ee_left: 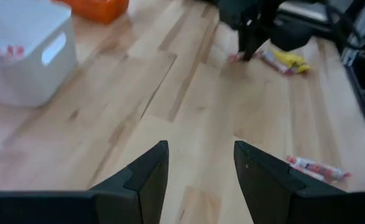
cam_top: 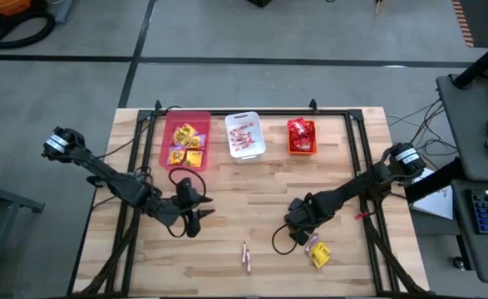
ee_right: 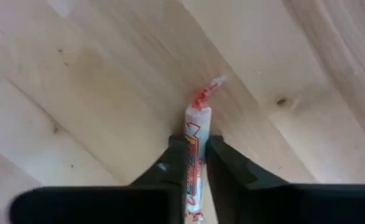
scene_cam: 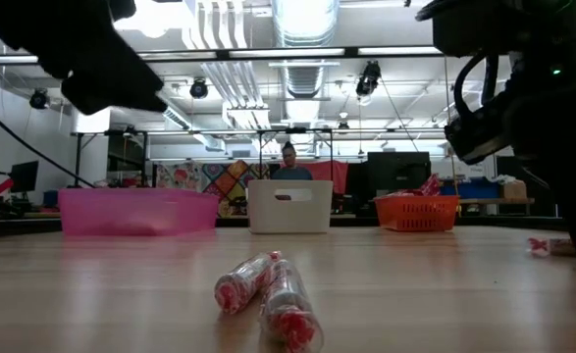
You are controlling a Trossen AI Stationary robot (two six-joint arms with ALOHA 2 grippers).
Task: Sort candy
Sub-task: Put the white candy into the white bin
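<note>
The right pincer (ee_right: 196, 167) is down on the table (cam_top: 252, 199), and its two fingers are clenched on a thin pinkish-red candy stick (ee_right: 194, 134), which lies on the wood. A yellow packet (cam_top: 320, 255) lies just beside this pincer. Two more sticks (cam_top: 246, 256) lie near the front edge of the table. The left pincer (ee_left: 199, 171) hangs above the table with its fingers apart and grasps nothing. At the back, the pink bin (cam_top: 167, 146) contains yellow packets, the white bin (cam_top: 259, 133) sticks, and the orange bin (cam_top: 301, 152) red packets.
</note>
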